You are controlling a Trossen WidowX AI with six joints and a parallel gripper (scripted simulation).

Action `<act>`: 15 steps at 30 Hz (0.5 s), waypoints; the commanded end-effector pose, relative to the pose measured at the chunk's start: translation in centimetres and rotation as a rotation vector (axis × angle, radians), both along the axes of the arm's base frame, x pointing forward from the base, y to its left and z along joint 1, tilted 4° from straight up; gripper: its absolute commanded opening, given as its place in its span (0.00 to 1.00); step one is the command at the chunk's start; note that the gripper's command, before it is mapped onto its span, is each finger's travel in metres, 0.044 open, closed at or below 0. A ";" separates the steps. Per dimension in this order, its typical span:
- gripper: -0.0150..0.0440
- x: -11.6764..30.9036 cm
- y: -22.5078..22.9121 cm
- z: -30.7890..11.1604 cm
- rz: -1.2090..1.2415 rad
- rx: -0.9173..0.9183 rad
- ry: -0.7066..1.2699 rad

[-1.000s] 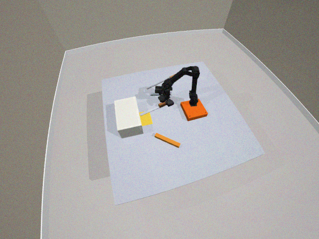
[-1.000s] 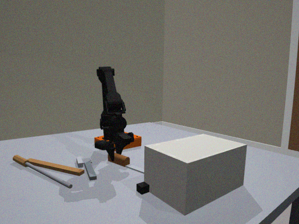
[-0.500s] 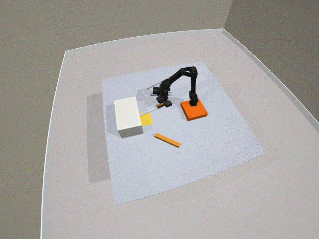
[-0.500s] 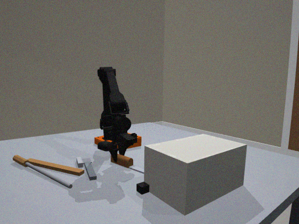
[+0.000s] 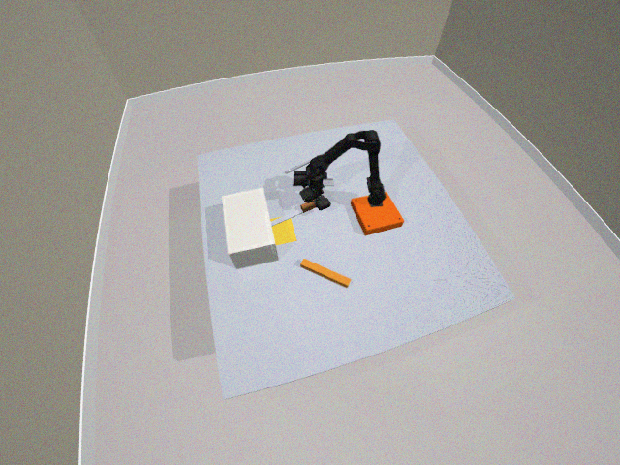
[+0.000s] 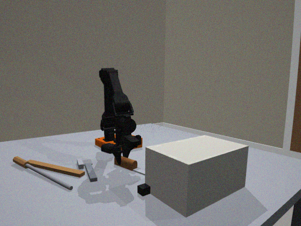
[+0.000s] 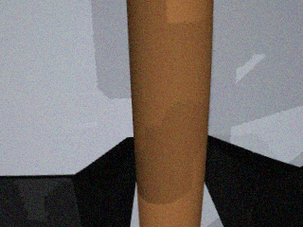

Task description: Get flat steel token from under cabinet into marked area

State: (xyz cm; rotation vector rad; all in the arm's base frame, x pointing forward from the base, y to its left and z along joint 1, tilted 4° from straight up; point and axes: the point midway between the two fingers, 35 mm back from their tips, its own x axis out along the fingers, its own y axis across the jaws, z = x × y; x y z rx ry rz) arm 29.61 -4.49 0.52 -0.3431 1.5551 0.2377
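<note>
My gripper (image 5: 315,201) (image 6: 122,160) (image 7: 166,144) is shut on the brown handle (image 5: 306,206) (image 6: 129,163) (image 7: 170,71) of a tool, low in front of the cabinet. The tool's thin metal rod (image 5: 288,218) (image 6: 138,172) runs from the handle to the cabinet (image 5: 247,220) (image 6: 196,150), crossing over the upper part of the yellow marked area (image 5: 285,232) in the top view. The rod's far end is hidden by the cabinet. The steel token is not visible in any view, and no vent slots show.
An orange bar (image 5: 325,273) lies in front of the cabinet in the top view. In the exterior view, a wood-handled rod (image 6: 48,176), a wooden bar (image 6: 57,168) and a grey T-shaped piece (image 6: 91,172) lie left. A black cube (image 6: 144,189) sits by the cabinet.
</note>
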 end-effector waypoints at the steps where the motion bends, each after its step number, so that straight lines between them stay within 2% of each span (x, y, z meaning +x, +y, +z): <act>1: 0.25 0.7 0.2 0.0 -0.001 -0.003 0.001; 15: 0.25 2.3 0.8 0.0 -0.001 -0.003 -0.001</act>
